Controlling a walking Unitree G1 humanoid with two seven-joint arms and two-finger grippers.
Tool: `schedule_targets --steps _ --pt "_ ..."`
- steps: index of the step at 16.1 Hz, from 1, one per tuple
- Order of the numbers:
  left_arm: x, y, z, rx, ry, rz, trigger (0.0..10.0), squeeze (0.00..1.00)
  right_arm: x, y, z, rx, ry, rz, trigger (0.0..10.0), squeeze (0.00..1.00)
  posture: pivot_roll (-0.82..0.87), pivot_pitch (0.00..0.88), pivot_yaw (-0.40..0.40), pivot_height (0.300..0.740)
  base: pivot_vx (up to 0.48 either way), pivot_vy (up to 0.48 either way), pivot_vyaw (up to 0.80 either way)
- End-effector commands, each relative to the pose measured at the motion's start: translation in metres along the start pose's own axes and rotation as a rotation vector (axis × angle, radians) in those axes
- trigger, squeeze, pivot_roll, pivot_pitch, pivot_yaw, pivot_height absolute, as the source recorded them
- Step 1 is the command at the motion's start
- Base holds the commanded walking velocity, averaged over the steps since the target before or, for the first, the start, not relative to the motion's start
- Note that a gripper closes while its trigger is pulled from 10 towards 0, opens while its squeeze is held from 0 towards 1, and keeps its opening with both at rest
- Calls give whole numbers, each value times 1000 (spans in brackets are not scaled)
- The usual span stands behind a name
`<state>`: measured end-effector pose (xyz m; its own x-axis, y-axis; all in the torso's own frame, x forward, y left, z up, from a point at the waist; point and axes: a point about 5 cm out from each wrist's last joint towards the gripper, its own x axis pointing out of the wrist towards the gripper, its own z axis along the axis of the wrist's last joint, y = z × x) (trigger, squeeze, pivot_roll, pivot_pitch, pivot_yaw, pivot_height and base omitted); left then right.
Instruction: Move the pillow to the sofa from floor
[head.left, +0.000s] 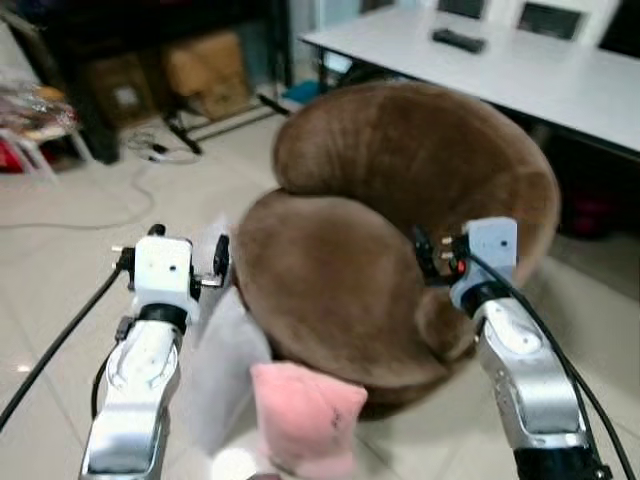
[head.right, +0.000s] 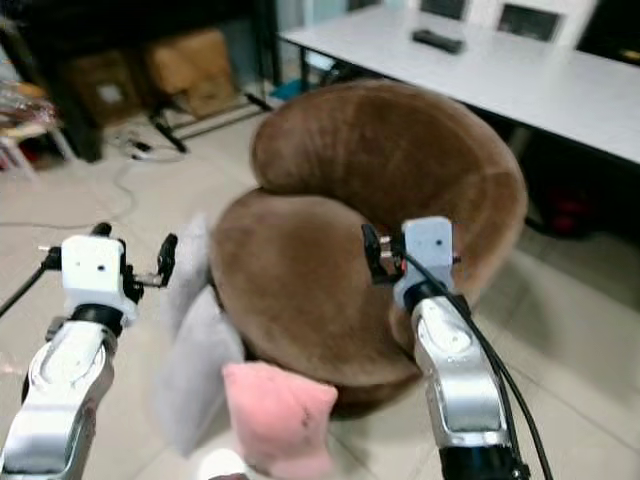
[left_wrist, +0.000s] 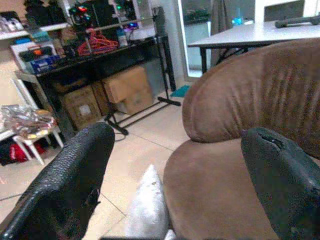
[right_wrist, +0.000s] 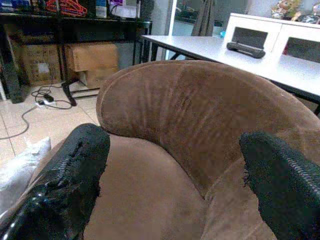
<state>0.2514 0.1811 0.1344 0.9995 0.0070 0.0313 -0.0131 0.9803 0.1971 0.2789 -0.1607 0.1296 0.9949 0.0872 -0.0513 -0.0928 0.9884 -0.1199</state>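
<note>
Tiled floor (head.left: 80, 270), round brown sofa (head.left: 400, 200) ahead. Pink pillow (head.left: 305, 415) is seen on the floor at the sofa's front, below and between left gripper (head.left: 190, 262) and right gripper (head.left: 432, 255); both are spread open, empty.

White table (head.left: 520, 70) behind the seat, a dark flat device (head.left: 459, 40) on it. Three cardboard boxes (head.left: 205, 72) under a black shelf unit (left_wrist: 115, 60) along the far wall. Red hangers (left_wrist: 97, 44) on the shelf top. Cables (head.left: 140, 175) trail across the tiled floor (head.left: 60, 270). A small white stool (left_wrist: 32, 135) holds crumpled plastic.
</note>
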Motion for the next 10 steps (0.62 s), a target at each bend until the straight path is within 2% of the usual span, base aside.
schedule_targets --steps 1,3,6,8,10 --pt "2 -7 4 -10 -18 -23 10000 0 -2 -8 -2 -11 8 -16 10000 0 -9 0 13 740 292 0 0" --pt "2 -7 4 -10 -19 -22 10000 0 -3 -2 -2 -46 2 32 10000 0 -9 0 14 740 292 0 800" --pt "2 -7 4 -9 -17 -22 10000 0 -4 -4 -2 -40 -8 36 10000 0 -9 0 13 740 284 0 800" --pt "3 -7 3 -2 -14 -17 10000 0 -4 -7 -2 35 -7 29 10000 0 -10 0 14 740 127 0 0" --pt "3 -6 3 2 -12 -15 10000 0 -5 -8 -4 61 10 19 10000 0 -12 0 16 740 0 0 0"
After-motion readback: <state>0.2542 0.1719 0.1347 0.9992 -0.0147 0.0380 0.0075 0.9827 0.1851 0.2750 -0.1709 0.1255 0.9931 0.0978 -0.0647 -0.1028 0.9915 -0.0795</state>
